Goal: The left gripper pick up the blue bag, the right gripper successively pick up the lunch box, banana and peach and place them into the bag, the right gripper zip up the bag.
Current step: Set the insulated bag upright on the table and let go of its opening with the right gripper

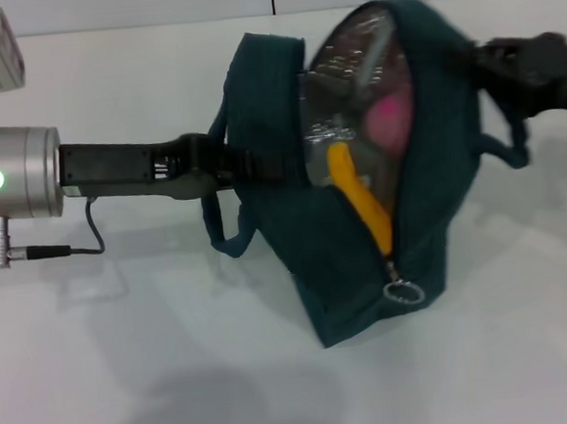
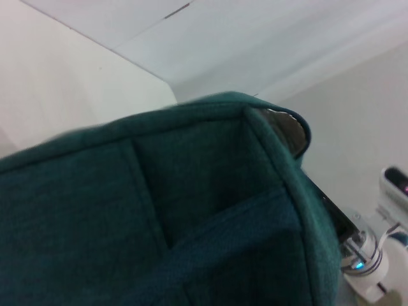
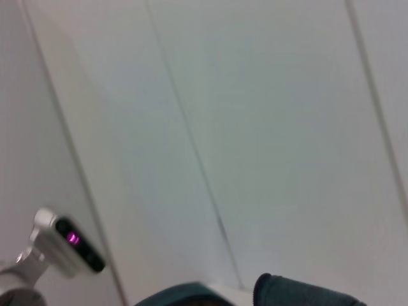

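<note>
Teal-blue bag (image 1: 364, 235) gaped mid-table (image 1: 130, 381), held at its handle side by left gripper (image 1: 260, 165). Banana (image 1: 361, 201) and pink peach (image 1: 389, 120) inside. Right gripper (image 1: 492, 58) at bag's far-right rim, grip impossible to tell.

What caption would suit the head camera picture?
Left gripper holds the open blue bag, banana and peach showing inside.

We are looking across a pale panelled surface (image 3: 255, 127) crossed by thin dark seams. A strip of dark teal bag (image 3: 306, 294) fabric is showing at the frame's lower edge. Well apart from the bag, a white device (image 3: 67, 245) with a black face is glowing with a small magenta light (image 3: 73, 238).
</note>
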`<action>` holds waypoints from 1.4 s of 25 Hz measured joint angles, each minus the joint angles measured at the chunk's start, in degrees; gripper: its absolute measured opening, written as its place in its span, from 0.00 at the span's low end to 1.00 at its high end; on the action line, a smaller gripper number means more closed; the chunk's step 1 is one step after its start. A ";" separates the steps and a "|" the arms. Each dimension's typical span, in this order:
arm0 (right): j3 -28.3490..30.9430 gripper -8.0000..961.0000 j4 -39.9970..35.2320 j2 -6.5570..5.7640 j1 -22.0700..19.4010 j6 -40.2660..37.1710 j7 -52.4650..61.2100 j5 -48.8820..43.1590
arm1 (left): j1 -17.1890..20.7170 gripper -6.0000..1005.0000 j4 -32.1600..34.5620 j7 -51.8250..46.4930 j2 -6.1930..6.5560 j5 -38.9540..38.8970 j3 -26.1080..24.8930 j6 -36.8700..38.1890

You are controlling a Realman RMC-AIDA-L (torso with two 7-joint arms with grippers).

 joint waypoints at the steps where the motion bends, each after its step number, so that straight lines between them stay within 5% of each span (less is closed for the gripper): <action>1: 1.28 0.07 0.04 0.00 -0.48 -1.00 0.04 0.00 | 0.08 0.04 -0.06 -0.05 0.08 -0.49 -0.36 0.00; 14: 6.74 0.06 0.68 -0.03 -5.62 -7.20 1.07 0.15 | -1.77 0.04 -3.86 -0.16 -0.54 -4.22 -1.04 0.19; 24: 9.65 0.06 2.12 -0.05 -5.51 -8.98 1.17 -0.23 | -4.28 0.04 -6.95 1.67 -2.99 -3.03 -0.54 -2.55; 35: 10.01 0.06 4.98 -0.12 -5.38 -9.41 0.98 -0.43 | -5.78 0.04 -9.13 2.63 -3.02 -2.65 1.38 -6.31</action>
